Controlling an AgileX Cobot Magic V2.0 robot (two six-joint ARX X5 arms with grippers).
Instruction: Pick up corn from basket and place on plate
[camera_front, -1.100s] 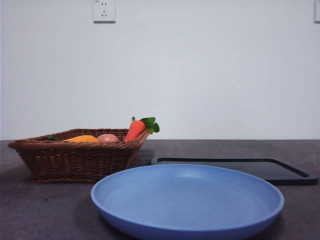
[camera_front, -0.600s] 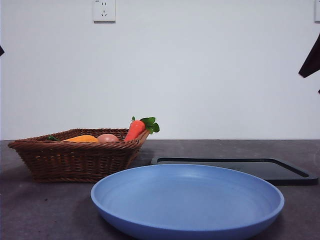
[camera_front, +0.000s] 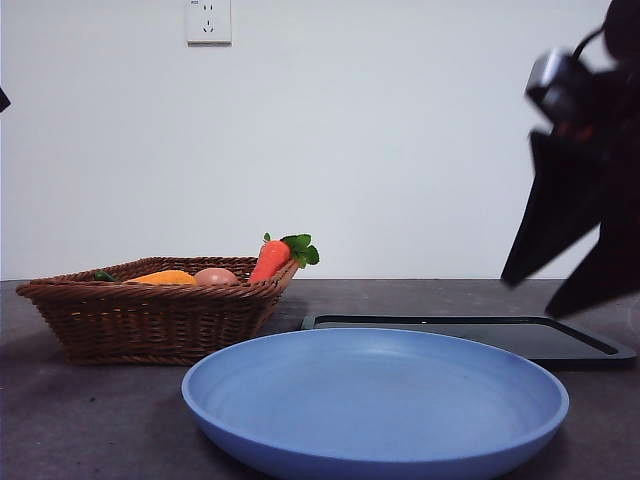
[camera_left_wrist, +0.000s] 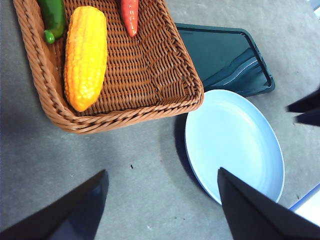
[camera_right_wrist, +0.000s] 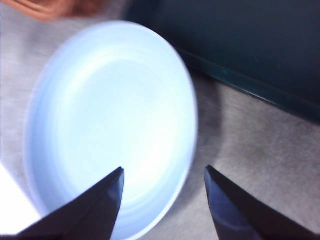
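The corn (camera_left_wrist: 86, 56) lies lengthwise in the basket (camera_left_wrist: 150, 75), close to one woven side wall, a green vegetable (camera_left_wrist: 52, 17) beside one end and a carrot (camera_left_wrist: 130, 15) apart from it across the basket floor; in the front view the carrot's leafy top (camera_front: 300, 249) leans over the basket's rim beside a pale egg-like thing (camera_front: 215, 276). The blue plate (camera_front: 375, 400) sits bare near the table's front edge, just beside the basket, with a black tray (camera_front: 480, 335) behind it. The right gripper (camera_right_wrist: 162, 175), jaws spread and holding nothing, hangs over the plate's rim. The left gripper (camera_left_wrist: 162, 175), jaws also apart and empty, hovers high off to the left, on the basket's side away from the plate.
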